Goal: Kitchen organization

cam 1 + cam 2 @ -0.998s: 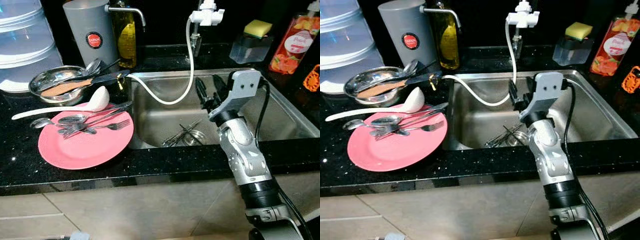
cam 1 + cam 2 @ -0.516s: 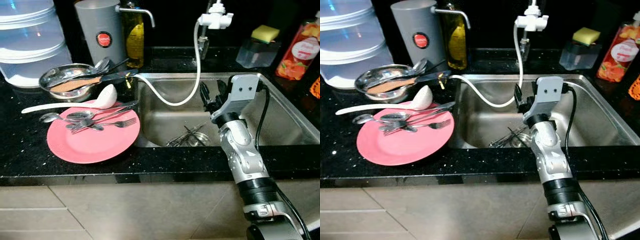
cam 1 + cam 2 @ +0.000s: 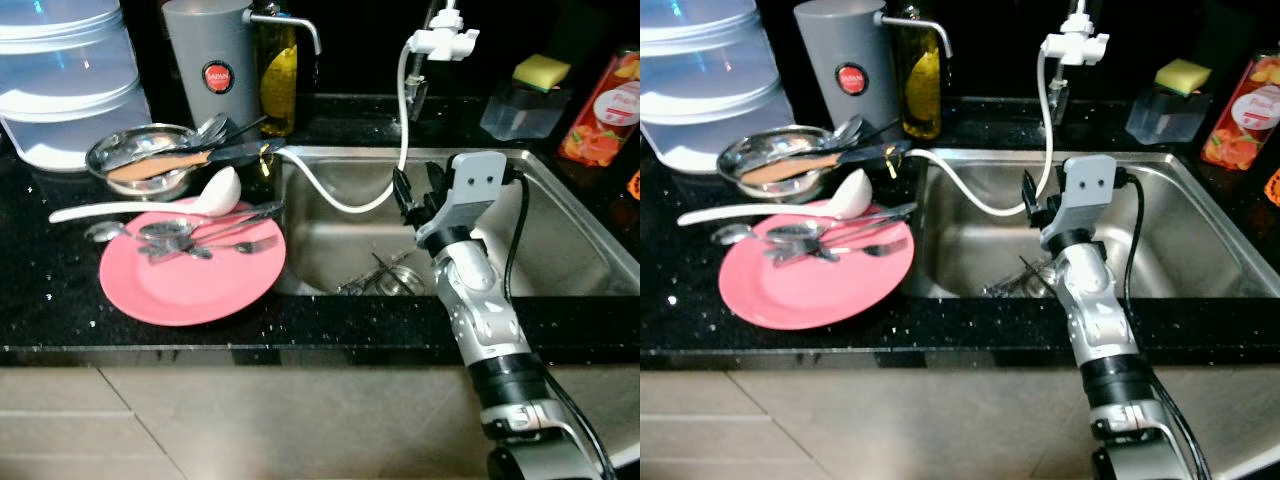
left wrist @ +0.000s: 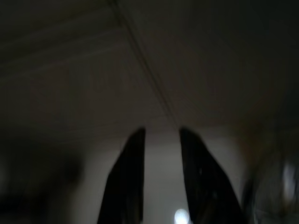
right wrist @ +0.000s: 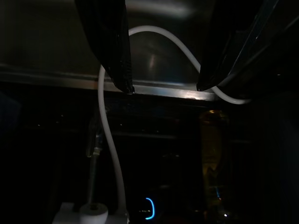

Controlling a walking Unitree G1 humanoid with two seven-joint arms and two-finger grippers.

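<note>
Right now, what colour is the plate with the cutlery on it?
Pink. The plate shows best in the left eye view, on the black counter left of the sink.

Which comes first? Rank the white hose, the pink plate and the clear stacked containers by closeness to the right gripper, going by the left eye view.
Measured from the right gripper, open above the sink:
1. White hose, looping through the sink just to its left.
2. Pink plate, on the counter left of the sink.
3. Clear stacked containers, at the far left back corner.
</note>
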